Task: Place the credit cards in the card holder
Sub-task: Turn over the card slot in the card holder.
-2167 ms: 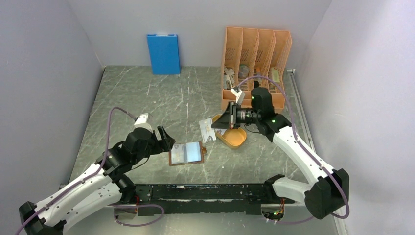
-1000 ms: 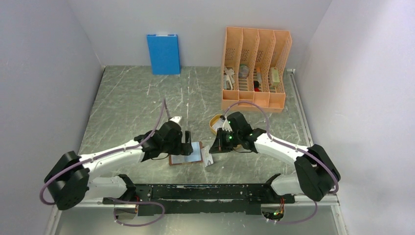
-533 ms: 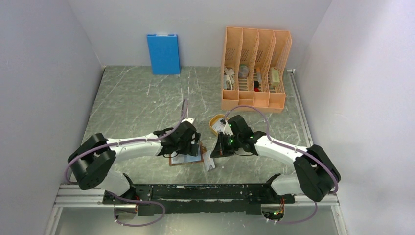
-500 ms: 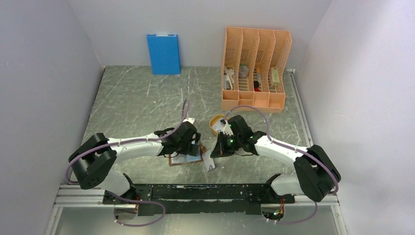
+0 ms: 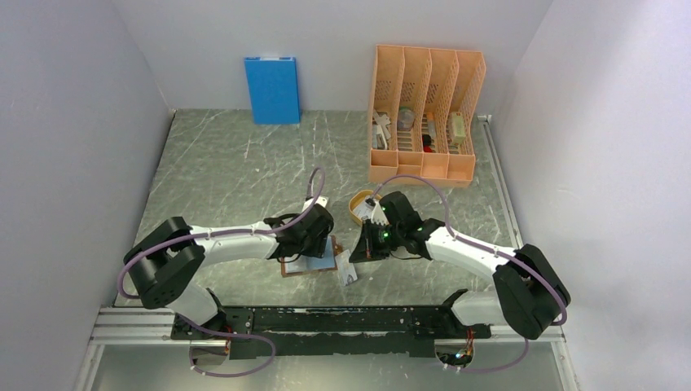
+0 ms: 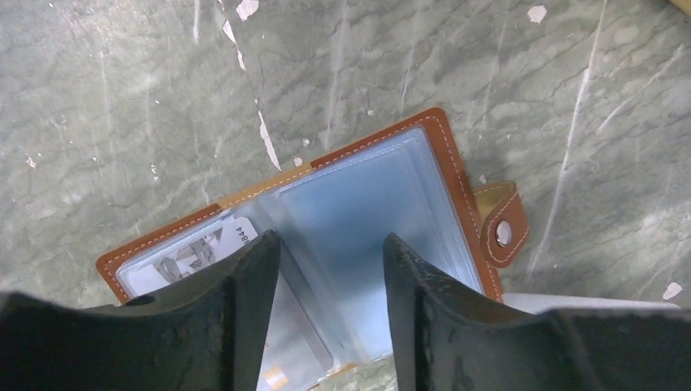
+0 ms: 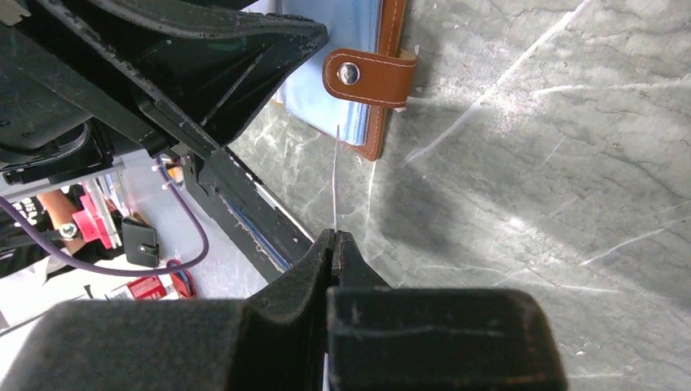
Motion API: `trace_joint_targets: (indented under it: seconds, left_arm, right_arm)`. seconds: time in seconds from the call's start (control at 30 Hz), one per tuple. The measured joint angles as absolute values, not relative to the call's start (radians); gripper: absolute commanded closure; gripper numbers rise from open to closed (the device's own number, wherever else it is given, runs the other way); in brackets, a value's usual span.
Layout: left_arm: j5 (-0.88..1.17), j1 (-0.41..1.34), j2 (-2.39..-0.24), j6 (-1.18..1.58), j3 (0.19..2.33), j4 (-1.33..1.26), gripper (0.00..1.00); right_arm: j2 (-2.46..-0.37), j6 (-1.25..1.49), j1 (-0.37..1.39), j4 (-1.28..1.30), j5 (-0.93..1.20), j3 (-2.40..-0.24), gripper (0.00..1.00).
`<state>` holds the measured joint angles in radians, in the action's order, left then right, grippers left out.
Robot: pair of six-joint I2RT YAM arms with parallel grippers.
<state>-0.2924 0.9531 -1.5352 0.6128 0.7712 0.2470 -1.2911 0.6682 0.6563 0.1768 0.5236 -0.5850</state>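
The brown leather card holder (image 6: 452, 175) lies open on the marble table, its clear sleeves facing up and its snap tab (image 6: 503, 235) to the right. A white printed card (image 6: 191, 248) and a grey card (image 6: 285, 346) sit in its sleeves. My left gripper (image 6: 330, 248) hovers right over the sleeves with its jaws apart and nothing clamped. In the top view the holder (image 5: 314, 267) is partly under that gripper (image 5: 316, 244). My right gripper (image 7: 334, 236) is shut on a thin white credit card (image 7: 336, 175), seen edge-on just beside the holder's tab (image 7: 367, 77); the card (image 5: 349, 270) hangs low beside the right gripper (image 5: 360, 254).
An orange oval tray (image 5: 357, 204) lies just behind the right gripper. A tall orange file rack (image 5: 424, 114) with small items stands at the back right, and an upright blue box (image 5: 272, 90) leans against the back wall. A black rail (image 5: 342, 322) runs along the front edge.
My left arm has stretched further right over the open holder and its jaws have narrowed. The right gripper has moved down beside the holder, still shut on the card.
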Motion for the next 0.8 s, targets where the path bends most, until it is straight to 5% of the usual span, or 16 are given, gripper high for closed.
trace_joint_targets:
  seconds: [0.47, 0.8]
  left_arm:
    - [-0.326, 0.953, -1.531, 0.613, 0.738, 0.218, 0.94]
    - [-0.329, 0.953, -1.518, 0.617, 0.717, 0.194, 0.95]
  right_arm:
    - [-1.297, 0.678, 0.704, 0.165, 0.515, -0.59, 1.0]
    - [-1.32, 0.72, 0.708, 0.12, 0.485, -0.592, 1.0]
